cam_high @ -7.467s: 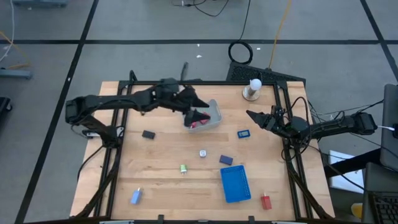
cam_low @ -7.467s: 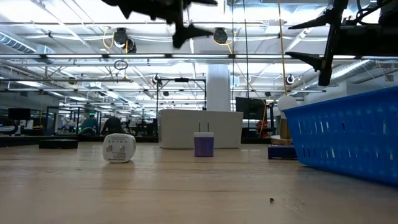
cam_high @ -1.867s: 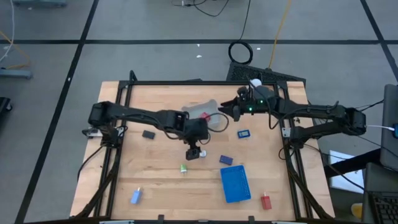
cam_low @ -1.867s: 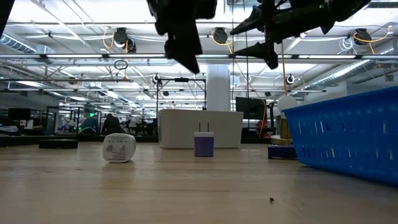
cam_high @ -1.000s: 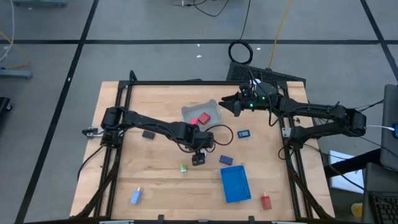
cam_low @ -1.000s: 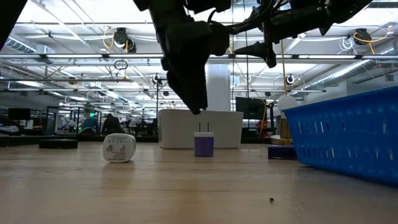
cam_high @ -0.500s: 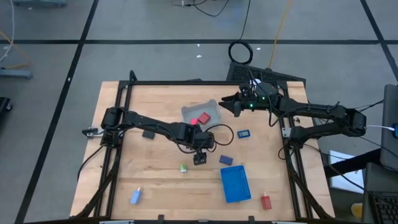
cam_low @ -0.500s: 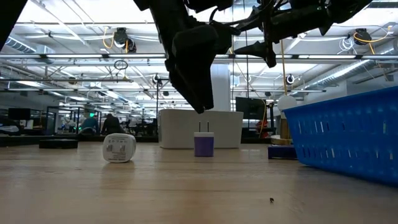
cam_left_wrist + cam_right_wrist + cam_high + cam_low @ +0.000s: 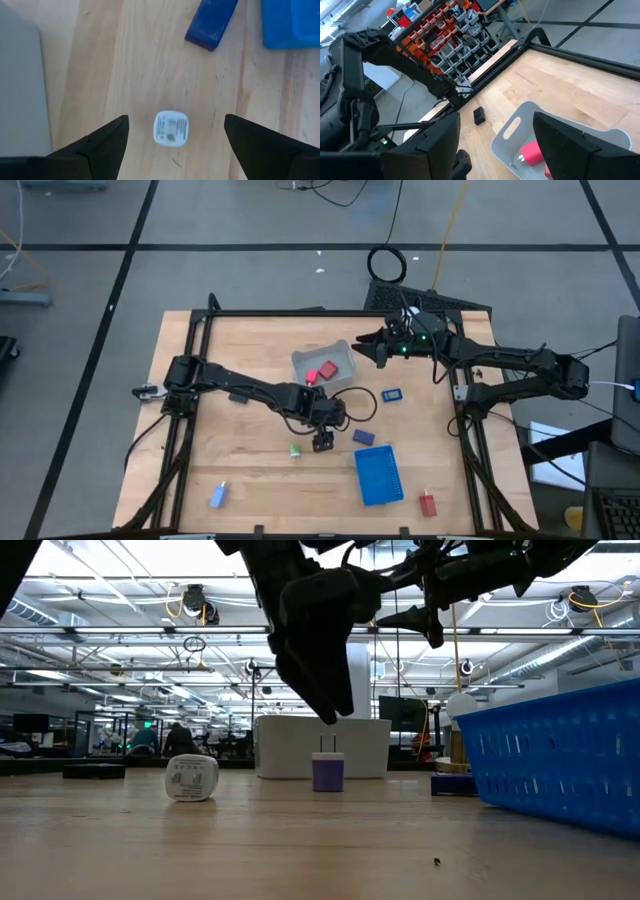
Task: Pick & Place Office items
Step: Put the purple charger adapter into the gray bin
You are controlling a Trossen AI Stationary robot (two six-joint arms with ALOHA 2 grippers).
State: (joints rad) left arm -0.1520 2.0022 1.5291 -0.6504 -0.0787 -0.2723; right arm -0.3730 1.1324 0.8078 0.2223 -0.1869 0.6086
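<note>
You are looking at light wooden table (image 9: 250, 470) carrying pale bin (image 9: 340, 358), blue tray (image 9: 378, 476), black block (image 9: 238, 396), green piece (image 9: 295, 450), light-blue piece (image 9: 218, 496), dark-blue block (image 9: 363, 437), red piece (image 9: 428, 504), white plug (image 9: 170, 128) lying between tray and bin.

White charger block (image 9: 170, 128) blurred, label unreadable, and in the high view hidden under left gripper (image 9: 323, 441); dark blue block (image 9: 212, 22), bright blue tray (image 9: 290, 22) and pale bin (image 9: 560, 131) all cut off at the edges; tiny green piece (image 9: 295, 450) too small to identify.
</note>
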